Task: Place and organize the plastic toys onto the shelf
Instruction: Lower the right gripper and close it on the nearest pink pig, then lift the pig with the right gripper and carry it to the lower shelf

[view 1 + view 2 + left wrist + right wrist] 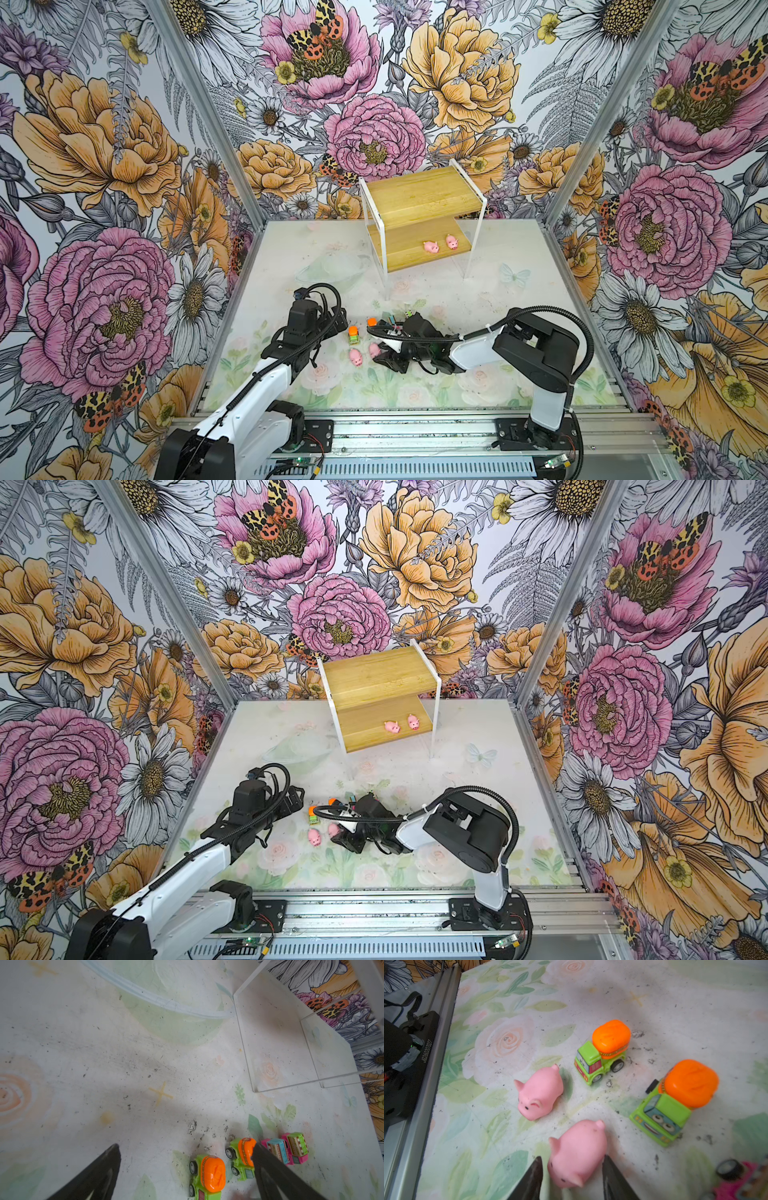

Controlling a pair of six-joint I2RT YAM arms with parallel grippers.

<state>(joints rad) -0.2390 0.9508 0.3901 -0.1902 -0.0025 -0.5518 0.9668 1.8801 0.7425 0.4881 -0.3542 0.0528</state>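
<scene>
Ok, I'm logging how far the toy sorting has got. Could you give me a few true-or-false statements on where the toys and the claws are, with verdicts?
1. On the shelf, two pigs stand on the lower board. True.
2. A truck sits on the upper board. False: that board is bare.
3. The right claw straddles a third pig on the table. True.
4. The left claw grips an orange-topped truck. False: it is open and holds nothing.
5. All four trucks are on the table. True.
</scene>
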